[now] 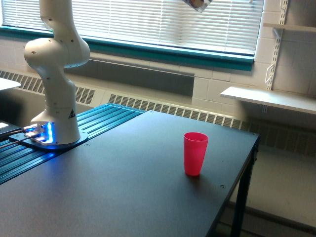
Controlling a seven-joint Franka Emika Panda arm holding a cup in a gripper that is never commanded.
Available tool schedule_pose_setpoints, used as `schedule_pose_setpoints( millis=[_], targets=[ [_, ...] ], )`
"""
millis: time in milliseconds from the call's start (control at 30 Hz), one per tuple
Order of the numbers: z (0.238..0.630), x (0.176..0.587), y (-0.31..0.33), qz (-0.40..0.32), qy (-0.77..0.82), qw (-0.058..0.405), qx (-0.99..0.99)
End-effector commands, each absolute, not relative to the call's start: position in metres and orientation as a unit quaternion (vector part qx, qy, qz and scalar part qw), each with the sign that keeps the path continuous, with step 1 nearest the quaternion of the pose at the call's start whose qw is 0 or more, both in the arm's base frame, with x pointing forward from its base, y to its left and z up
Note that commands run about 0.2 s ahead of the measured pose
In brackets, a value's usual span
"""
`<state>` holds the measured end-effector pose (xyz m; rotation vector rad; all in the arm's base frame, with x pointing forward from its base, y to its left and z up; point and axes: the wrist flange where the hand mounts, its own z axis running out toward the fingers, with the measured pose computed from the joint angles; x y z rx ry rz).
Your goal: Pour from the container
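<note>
An opaque pink-red cup [195, 153] stands upright on the dark table [123, 187], toward the exterior view's right and near the table's edge. High above it, at the very top edge of the view, the lower part of the clear container [198, 4] shows against the window blinds, with something brownish inside. It looks tilted. The rest of it is cut off by the frame. The gripper is above the top edge and out of view. Only the arm's white base and lower links [56, 74] show at the left.
The arm's base plate [47, 139] glows blue on a ribbed teal surface at the left. White wall shelves [269, 98] hang at the right, beyond the table. A radiator grille runs along the wall behind.
</note>
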<state>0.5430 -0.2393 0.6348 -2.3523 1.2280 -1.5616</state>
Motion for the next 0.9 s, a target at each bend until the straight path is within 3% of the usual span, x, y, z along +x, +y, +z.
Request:
schedule_pose_setpoints(
  millis=[33,433,900],
  targets=[
    [0.644,0.529,-0.263,-0.502,0.459,0.049,-0.732],
    [0.627,0.515,-0.271,-0.457,0.523,0.073,-0.716],
    [0.612,0.492,-0.23,-0.422,0.51,0.034,-0.749]
  ],
)
